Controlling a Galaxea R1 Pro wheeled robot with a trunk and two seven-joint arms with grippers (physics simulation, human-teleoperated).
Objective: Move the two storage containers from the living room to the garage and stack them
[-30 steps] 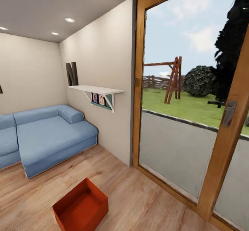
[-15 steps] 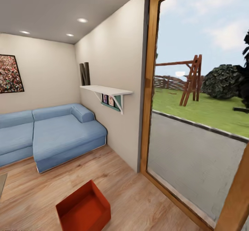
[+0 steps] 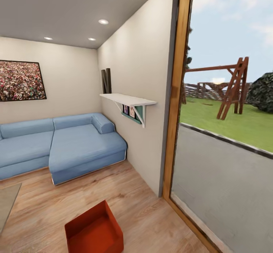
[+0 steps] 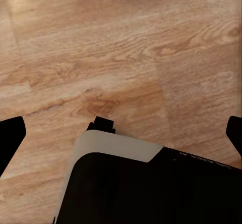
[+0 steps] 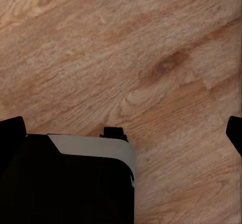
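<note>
Living room, wood plank floor [image 3: 151, 207]: blue sofa [image 3: 76, 146] by far wall; one red box [image 3: 94, 232] on floor near glass door [image 3: 227, 150]. Left gripper [image 4: 121, 133] and right gripper [image 5: 121, 133]: spread wide, empty.

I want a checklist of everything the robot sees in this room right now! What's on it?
Surface: light wood plank floor, bare boards under both wrist cameras.
Job's things: one red-orange storage container on the floor, open top up, nothing seen inside.
Clutter: corner of a rug at the edge.
Grippers: left gripper and right gripper open, dark fingertips wide apart, holding nothing.
Cables: nothing seen.
Surroundings: blue sofa, wall picture, white shelf, wood-framed glass door with a lawn and swing frame outside.
</note>
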